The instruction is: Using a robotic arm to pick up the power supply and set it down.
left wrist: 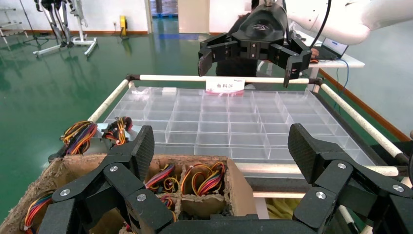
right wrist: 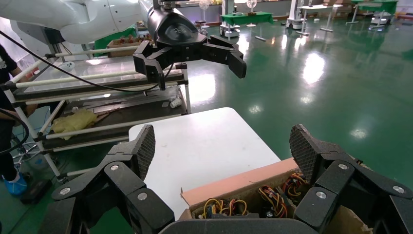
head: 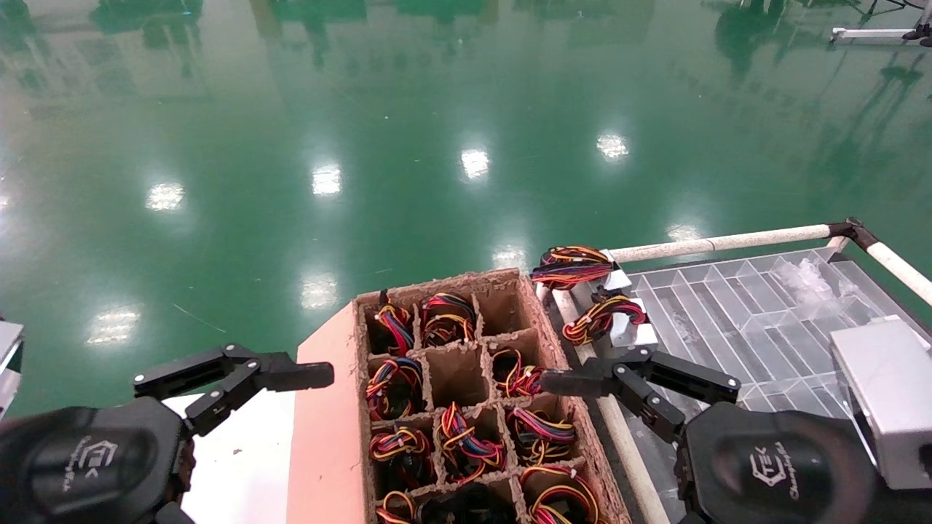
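Several power supplies with red, yellow and black wire coils sit in the cells of a cardboard box (head: 535,306); one is the power supply (head: 466,440). Two more lie on the near-left corner of the clear tray (head: 757,313): a power supply (head: 575,266) and a second one (head: 608,320), both also in the left wrist view (left wrist: 78,136) (left wrist: 119,130). My left gripper (head: 240,375) (left wrist: 221,146) hangs open and empty at the box's left side. My right gripper (head: 633,378) (right wrist: 223,146) is open and empty over the box's right edge, facing the left one.
A white sign stands on the tray's right side. White rails (head: 728,240) frame the tray. A white table (head: 240,451) and a pink flap (head: 324,429) lie left of the box. Green floor stretches beyond.
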You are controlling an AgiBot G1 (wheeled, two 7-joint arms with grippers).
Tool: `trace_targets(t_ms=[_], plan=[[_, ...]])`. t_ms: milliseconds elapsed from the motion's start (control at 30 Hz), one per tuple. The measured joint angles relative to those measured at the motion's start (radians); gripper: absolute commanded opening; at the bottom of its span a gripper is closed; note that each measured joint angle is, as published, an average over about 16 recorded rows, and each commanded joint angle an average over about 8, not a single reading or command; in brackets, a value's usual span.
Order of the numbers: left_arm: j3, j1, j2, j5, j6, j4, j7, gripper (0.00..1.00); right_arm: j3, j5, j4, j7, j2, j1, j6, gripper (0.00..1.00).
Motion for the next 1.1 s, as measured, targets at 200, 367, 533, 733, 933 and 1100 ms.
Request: trace_targets(t_ms=[200,367,533,733,933,1100], plan=[[0.000,0.000,0.000,0.000,0.000,0.000,0.000,0.00,0.000,0.000,0.000,0.000,0.000,0.000,0.000,1.00],[0.000,0.000,0.000,0.000,0.000,0.000,0.000,0.00,0.000,0.000,0.000,0.000,0.000,0.000,0.000,1.00],[0.000,0.000,0.000,0.000,0.000,0.000,0.000,0.00,0.000,0.000,0.000,0.000,0.000,0.000,0.000,1.00],[0.000,0.000,0.000,0.000,0.000,0.000,0.000,0.00,0.000,0.000,0.000,0.000,0.000,0.000,0.000,1.00],[0.000,0.000,0.000,0.000,0.000,0.000,0.000,0.00,0.000,0.000,0.000,0.000,0.000,0.000,0.000,1.00],[0.000,0.000,0.000,0.000,0.000,0.000,0.000,0.00,0.000,0.000,0.000,0.000,0.000,0.000,0.000,1.00]])
